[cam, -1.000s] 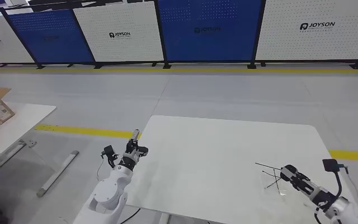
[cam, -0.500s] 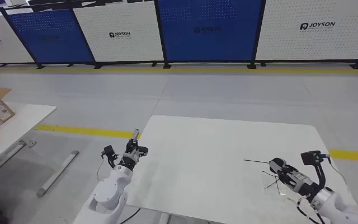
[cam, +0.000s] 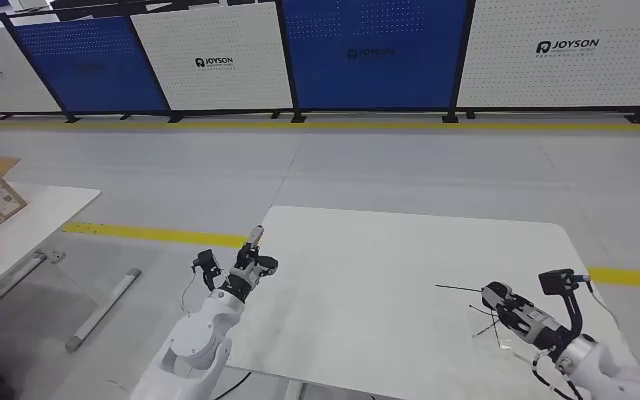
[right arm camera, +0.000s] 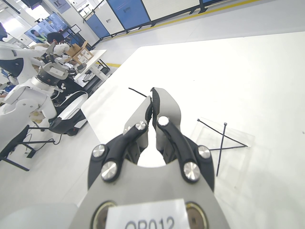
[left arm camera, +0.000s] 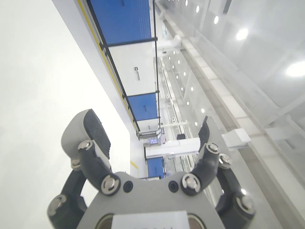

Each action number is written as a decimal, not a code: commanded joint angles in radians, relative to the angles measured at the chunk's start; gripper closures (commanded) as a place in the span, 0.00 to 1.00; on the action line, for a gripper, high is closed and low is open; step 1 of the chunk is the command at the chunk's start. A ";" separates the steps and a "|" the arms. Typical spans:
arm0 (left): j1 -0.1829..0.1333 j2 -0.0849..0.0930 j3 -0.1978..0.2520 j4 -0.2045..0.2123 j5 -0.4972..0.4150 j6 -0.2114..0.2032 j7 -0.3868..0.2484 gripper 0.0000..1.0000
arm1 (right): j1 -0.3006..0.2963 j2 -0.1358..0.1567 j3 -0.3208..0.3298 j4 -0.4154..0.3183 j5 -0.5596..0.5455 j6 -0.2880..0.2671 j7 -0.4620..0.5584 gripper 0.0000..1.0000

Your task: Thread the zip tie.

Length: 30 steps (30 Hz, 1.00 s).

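One tie (right arm camera: 137,92) is pinched in my right gripper (right arm camera: 151,94), whose fingers are closed down on it with just the thin black strap between the pads. The tie's free end sticks out past my fingertips and points away from the tray (right arm camera: 238,165), which is a clear, flat sheet lying on the white table (right arm camera: 214,67). From above, this gripper (cam: 488,293) sits just beside the tray, at the edge of it farther from me. The held tie runs out from there over bare table, clear of the tray altogether.

Several spare ties (right arm camera: 222,135) lie on the tray, crossed over one another. Neither of my grippers touches them, and I cannot tell their exact number where they overlap.

My left gripper (left arm camera: 150,127) is spread wide with nothing between its ribbed pads. Its fingers point roughly level. From above, it (cam: 255,238) is well apart from the tray, at the table edge on the far side from it.
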 commanded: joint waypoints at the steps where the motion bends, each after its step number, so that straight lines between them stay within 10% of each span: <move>1: -0.003 0.002 0.019 -0.029 0.010 0.035 -0.061 0.00 | 0.000 0.000 0.000 0.000 0.000 0.000 0.000 1.00; 12: -0.025 0.002 0.058 -0.038 0.023 0.085 -0.108 0.00 | -0.003 -0.004 -0.010 -0.075 -0.142 -0.043 -0.143 1.00; 18: -0.025 0.002 0.058 -0.038 0.023 0.085 -0.108 0.00 | 0.039 0.002 -0.157 -0.039 -0.606 -0.043 -0.448 1.00; 30: -0.025 0.002 0.058 -0.038 0.023 0.085 -0.108 0.00 | 0.045 0.001 -0.165 -0.031 -0.608 -0.043 -0.457 1.00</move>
